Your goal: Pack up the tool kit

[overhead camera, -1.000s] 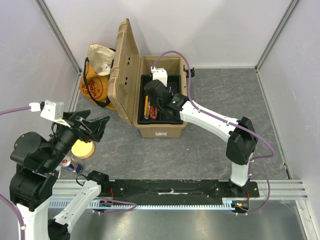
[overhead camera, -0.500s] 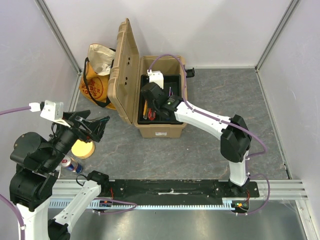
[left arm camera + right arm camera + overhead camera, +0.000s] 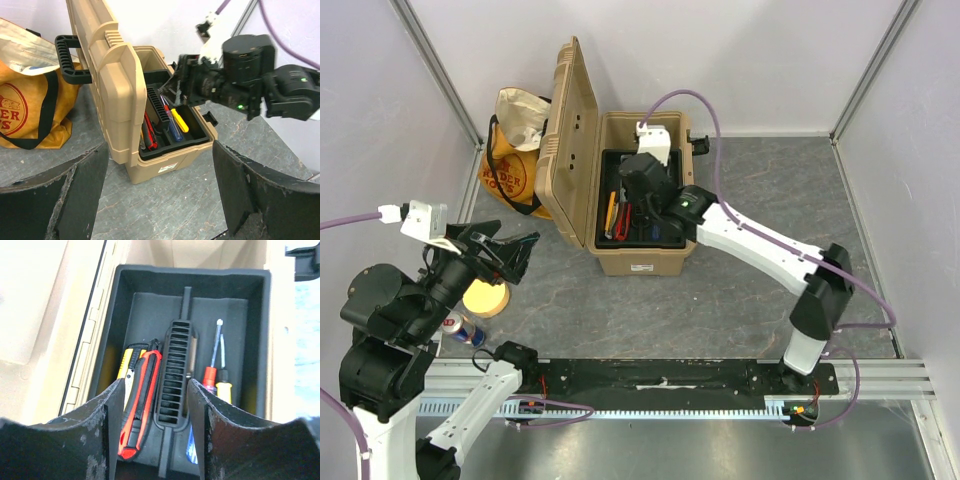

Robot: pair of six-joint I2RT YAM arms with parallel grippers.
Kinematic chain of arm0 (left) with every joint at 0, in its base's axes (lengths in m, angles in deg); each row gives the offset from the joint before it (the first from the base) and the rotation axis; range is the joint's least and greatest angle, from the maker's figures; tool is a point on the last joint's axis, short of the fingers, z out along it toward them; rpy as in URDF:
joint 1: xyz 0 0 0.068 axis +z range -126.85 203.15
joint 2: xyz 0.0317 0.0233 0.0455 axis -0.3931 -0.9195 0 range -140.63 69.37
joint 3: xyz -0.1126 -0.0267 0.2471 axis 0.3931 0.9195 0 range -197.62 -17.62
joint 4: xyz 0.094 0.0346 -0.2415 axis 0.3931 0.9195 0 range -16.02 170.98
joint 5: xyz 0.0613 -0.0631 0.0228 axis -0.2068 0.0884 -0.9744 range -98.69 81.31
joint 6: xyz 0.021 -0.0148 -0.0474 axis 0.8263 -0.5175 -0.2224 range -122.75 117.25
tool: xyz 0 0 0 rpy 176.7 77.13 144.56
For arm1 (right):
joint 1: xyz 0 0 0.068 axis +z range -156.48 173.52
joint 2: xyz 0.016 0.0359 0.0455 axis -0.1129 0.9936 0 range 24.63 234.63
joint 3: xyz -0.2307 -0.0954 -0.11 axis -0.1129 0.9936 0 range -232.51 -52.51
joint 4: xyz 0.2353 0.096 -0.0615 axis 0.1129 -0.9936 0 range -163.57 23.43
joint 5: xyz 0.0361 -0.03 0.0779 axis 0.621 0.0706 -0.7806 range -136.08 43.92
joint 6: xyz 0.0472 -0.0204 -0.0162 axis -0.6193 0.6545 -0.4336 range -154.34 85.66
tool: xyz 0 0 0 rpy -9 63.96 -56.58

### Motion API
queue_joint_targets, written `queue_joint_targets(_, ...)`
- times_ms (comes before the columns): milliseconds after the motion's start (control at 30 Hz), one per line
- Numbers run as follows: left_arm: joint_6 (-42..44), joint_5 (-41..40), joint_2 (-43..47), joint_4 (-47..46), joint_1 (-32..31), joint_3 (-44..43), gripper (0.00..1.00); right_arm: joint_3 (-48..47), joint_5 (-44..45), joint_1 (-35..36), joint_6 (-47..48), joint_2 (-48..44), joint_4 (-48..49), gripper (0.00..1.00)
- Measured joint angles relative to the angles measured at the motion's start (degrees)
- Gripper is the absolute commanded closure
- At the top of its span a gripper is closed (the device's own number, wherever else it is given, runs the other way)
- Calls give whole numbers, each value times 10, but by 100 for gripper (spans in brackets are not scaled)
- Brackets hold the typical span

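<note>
The tan ribbed toolbox [image 3: 642, 255] stands open at the table's back middle, its lid [image 3: 576, 140] upright on the left. My right gripper [image 3: 650, 200] hovers over the black inner tray [image 3: 235, 320], open and empty [image 3: 156, 410]. Below it lie a red-and-black utility knife [image 3: 142, 400], a yellow-handled tool [image 3: 131, 359], the tray's ribbed handle [image 3: 175, 372] and screwdrivers with red and yellow handles [image 3: 216, 377]. My left gripper [image 3: 512, 256] is open and empty [image 3: 160, 200], held above the table well left of the box [image 3: 170, 162].
An orange-yellow cloth bag [image 3: 515, 160] leans behind the lid at the back left. A round yellow object [image 3: 485, 297] and a red-and-blue can [image 3: 465, 328] sit under my left arm. Walls close the table on three sides.
My right gripper went left over the tray, then came back right and its arm swung out to the right. It holds nothing. My left arm has not moved.
</note>
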Motion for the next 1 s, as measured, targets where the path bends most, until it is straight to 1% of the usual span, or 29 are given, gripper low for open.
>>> queue_joint_targets(167,0,2,-9,0,0,0,11,49,18,-7,-8,-77,-16,40)
queue_joint_targets(300,-1,6,-23,-4,0,8,11,119,12,-38,-19,-134,-36,40)
queue_joint_targets(500,-6,8,-34,-12,0,31,11,182,-4,-82,-23,-167,-56,42)
queue_joint_targets(667,-10,16,-43,-16,0,38,11,204,-29,-89,-23,-186,-64,41)
queue_joint_targets(733,-11,19,-45,-18,0,39,11,208,-46,-93,-21,-195,-65,39)
queue_joint_targets(1000,-16,22,-48,-42,0,49,11,204,-127,-101,-3,-204,-65,39)
